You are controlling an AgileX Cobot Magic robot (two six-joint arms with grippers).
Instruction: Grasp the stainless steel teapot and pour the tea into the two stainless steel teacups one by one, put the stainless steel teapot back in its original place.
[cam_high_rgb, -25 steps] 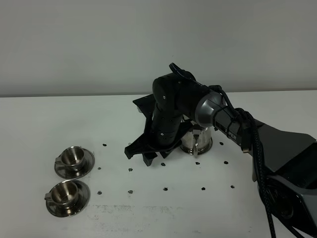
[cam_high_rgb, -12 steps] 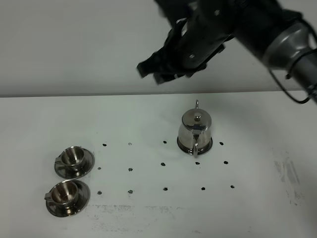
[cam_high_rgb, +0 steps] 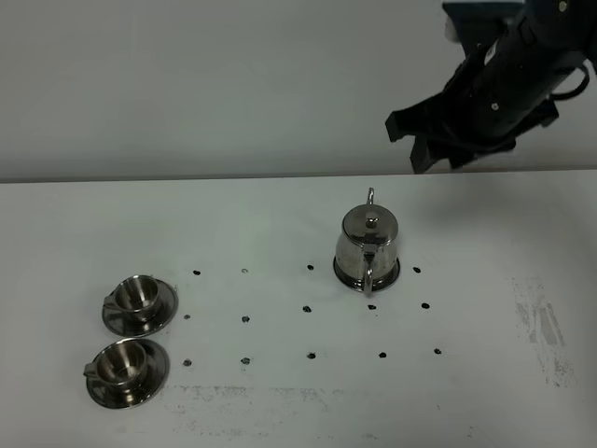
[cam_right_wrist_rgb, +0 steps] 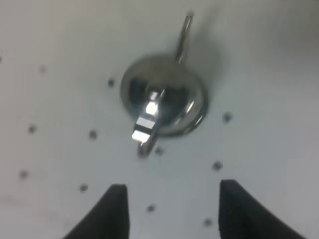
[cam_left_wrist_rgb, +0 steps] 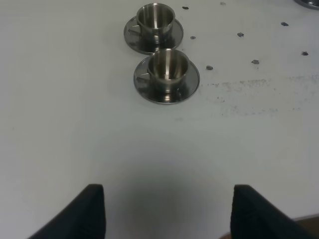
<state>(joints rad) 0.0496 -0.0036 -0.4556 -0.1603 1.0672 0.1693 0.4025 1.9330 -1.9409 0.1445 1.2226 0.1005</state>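
Steel teapot (cam_high_rgb: 367, 245) on table (cam_high_rgb: 233, 224), right gripper (cam_right_wrist_rgb: 172, 201) above, jaws apart

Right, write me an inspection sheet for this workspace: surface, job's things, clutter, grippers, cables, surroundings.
Surface: white table with a grid of small dark dots; grey scuffs at the right.
Job's things: teapot upright, lid on, untouched; far teacup and near teacup upright at the left front, no dark liquid seen in them.
Clutter: nothing seen.
Grippers: right gripper open, empty, high above the teapot; left gripper open, empty, over bare table.
Cables: a dark loop on the right arm, likely a cable.
Surroundings: plain pale wall.
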